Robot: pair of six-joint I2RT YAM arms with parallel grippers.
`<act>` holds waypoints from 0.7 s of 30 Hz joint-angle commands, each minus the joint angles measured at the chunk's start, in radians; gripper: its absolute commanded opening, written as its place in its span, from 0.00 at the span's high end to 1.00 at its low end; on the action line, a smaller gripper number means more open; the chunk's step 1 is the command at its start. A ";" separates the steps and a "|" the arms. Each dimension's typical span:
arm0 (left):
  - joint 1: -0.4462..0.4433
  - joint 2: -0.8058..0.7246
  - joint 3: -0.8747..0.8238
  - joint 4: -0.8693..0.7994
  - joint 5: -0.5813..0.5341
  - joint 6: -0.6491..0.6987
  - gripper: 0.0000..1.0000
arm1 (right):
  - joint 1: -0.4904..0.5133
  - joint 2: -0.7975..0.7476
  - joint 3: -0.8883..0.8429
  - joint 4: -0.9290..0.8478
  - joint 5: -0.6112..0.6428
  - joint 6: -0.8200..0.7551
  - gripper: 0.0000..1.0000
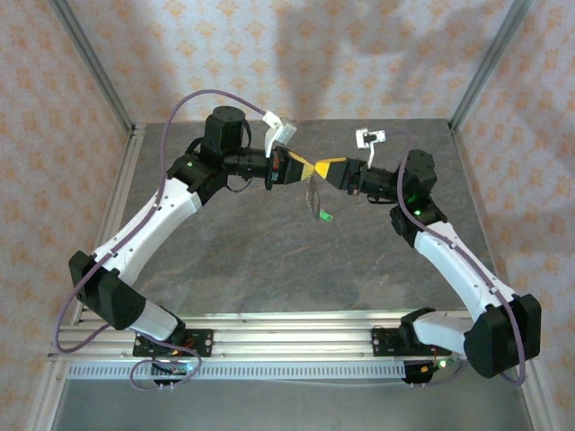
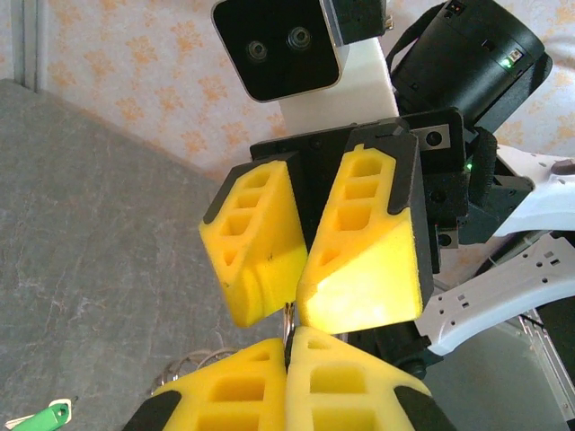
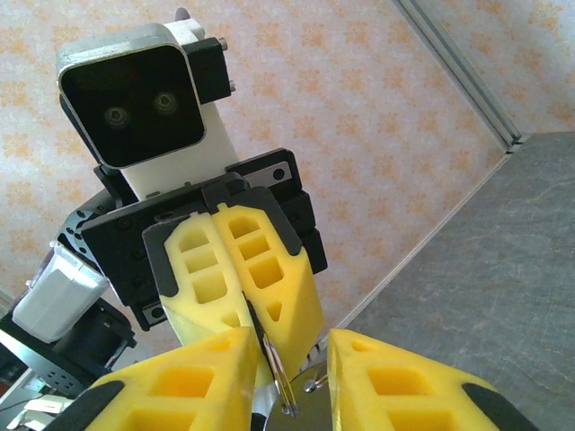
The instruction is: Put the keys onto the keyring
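Keyring sits pinched in mid-air between the clenched left fingers, above the surface's far middle. Keys lie on the surface with a green tag. Right fingers meet the left tip to tip, flanking the wire; I cannot tell whether they grip it.

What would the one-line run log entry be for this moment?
left gripper: shut on keyring | right gripper: tip-to-tip with left, jaws unclear | keys: lying on the surface
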 commanded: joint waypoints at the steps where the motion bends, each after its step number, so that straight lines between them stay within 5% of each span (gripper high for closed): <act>1: -0.004 -0.012 0.024 0.048 0.020 0.020 1.00 | 0.009 -0.023 -0.015 0.000 -0.031 -0.027 0.74; 21: -0.006 0.001 0.029 0.037 0.043 0.023 1.00 | 0.010 0.000 0.012 0.042 -0.020 -0.010 0.79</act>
